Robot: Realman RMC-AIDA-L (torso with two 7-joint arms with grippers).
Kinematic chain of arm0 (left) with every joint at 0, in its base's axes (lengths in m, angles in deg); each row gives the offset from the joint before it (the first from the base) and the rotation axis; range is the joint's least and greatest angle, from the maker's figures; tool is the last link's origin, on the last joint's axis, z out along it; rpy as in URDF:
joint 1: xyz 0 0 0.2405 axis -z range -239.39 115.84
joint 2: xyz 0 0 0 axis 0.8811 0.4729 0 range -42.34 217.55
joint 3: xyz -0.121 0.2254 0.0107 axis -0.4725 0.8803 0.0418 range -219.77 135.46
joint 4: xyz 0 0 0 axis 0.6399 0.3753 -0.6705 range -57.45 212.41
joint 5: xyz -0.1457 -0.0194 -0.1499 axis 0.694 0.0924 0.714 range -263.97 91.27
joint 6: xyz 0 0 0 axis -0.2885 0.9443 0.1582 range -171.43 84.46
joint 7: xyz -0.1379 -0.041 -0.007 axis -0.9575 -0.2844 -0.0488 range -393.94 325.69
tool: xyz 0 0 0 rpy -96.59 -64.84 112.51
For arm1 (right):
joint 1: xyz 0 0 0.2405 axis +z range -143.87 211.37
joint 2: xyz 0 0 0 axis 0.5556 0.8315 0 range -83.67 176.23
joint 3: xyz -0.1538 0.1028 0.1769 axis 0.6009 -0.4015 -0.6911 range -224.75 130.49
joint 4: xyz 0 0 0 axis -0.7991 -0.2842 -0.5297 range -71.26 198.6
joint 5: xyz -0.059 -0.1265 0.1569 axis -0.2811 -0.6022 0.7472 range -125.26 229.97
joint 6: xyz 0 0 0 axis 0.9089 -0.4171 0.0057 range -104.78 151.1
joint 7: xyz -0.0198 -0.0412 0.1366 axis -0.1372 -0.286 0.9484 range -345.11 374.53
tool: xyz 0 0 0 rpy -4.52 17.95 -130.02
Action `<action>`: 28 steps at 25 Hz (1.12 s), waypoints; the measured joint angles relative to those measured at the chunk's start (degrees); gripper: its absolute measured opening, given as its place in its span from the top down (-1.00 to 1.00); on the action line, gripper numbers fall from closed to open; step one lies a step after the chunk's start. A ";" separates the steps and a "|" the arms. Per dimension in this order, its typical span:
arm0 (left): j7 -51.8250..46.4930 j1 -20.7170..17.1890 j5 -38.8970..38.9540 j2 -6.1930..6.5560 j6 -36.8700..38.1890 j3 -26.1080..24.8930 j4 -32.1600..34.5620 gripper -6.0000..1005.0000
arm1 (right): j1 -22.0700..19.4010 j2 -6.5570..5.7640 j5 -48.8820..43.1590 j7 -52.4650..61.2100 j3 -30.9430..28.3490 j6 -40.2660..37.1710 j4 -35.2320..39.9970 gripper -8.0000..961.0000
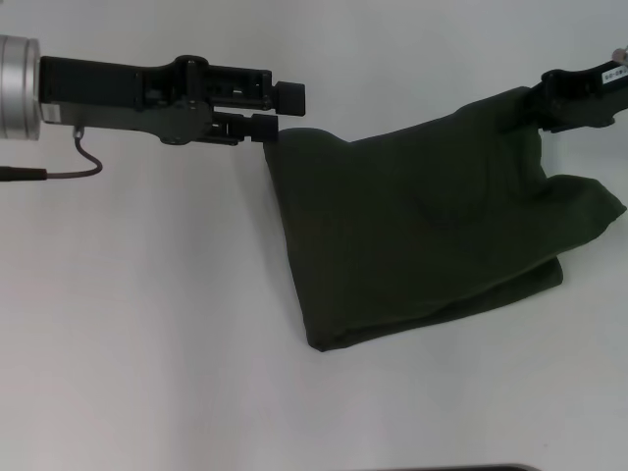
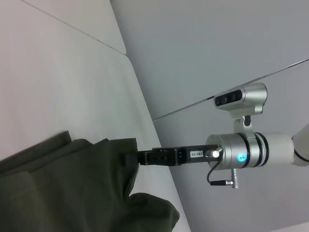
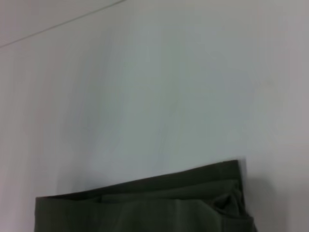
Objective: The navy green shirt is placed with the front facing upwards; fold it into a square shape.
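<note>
- Your left gripper (image 1: 267, 126) hovers open by the navy green shirt (image 1: 432, 235) at its far-left corner
- Your right gripper (image 1: 538, 103) clamps the far-right corner

You see the navy green shirt (image 1: 432, 235) as soft matt cloth, dull in finish, with gentle creases and stacked folded edges; the desk (image 1: 147, 343) under it looks smooth, pale and faintly satin, with no grain; the left gripper (image 1: 273, 110) is matt black, likely plastic or coated metal, behind which sits a brushed silver metal wrist ring (image 1: 18, 86); the right gripper (image 2: 129, 158) shows the same matt black, and its wrist housing (image 2: 241, 153) is glossy silver metal.
</note>
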 joint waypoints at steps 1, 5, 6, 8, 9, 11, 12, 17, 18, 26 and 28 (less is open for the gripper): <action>0.05 0.03 0.00 0.00 0.00 0.00 0.00 -0.33 | 0.00 -0.15 0.00 -0.08 -0.02 -0.30 0.00 0.63; 0.11 0.05 -0.01 0.00 0.00 0.00 0.00 -0.33 | 0.01 -0.36 -0.71 -0.32 0.43 -0.85 0.38 0.34; 0.11 0.04 0.00 0.00 0.00 0.00 0.00 -0.33 | 0.05 -0.41 -1.41 -0.19 0.55 -0.93 0.61 0.27; 0.12 -0.03 0.00 0.00 0.00 0.00 0.00 -0.33 | 0.11 -0.64 -4.36 0.13 0.48 -1.64 1.92 0.10; 0.12 -0.05 0.01 0.01 0.00 0.00 0.00 -0.33 | 0.12 -0.81 -5.77 0.23 0.26 -2.01 2.88 0.02; 0.05 -0.06 -0.01 0.06 0.00 0.13 0.00 -0.32 | 0.01 -1.02 -7.01 0.33 -0.85 -3.32 5.20 -0.15; -0.09 -0.04 -0.17 0.10 0.03 0.34 0.00 -0.32 | -0.12 -1.08 -7.03 0.32 -1.78 -3.89 6.32 -0.23; -1.74 0.10 -1.67 0.10 0.01 1.67 0.11 -0.32 | -0.21 -0.81 -6.56 -0.22 -5.99 -6.03 9.44 -0.58; -2.35 0.02 -2.51 -0.04 -0.44 2.09 0.12 -0.32 | -0.12 -0.70 -6.47 -0.38 -6.10 -6.11 9.51 -0.58; -5.97 0.12 -8.00 -2.49 -4.86 6.14 0.61 -0.31 | 0.69 0.90 -6.02 -1.63 -6.25 -6.03 9.27 -0.58; -7.16 0.12 -9.15 -2.76 -6.54 7.48 0.50 -0.31 | 0.74 1.05 -5.75 -1.73 -6.25 -6.17 9.38 -0.58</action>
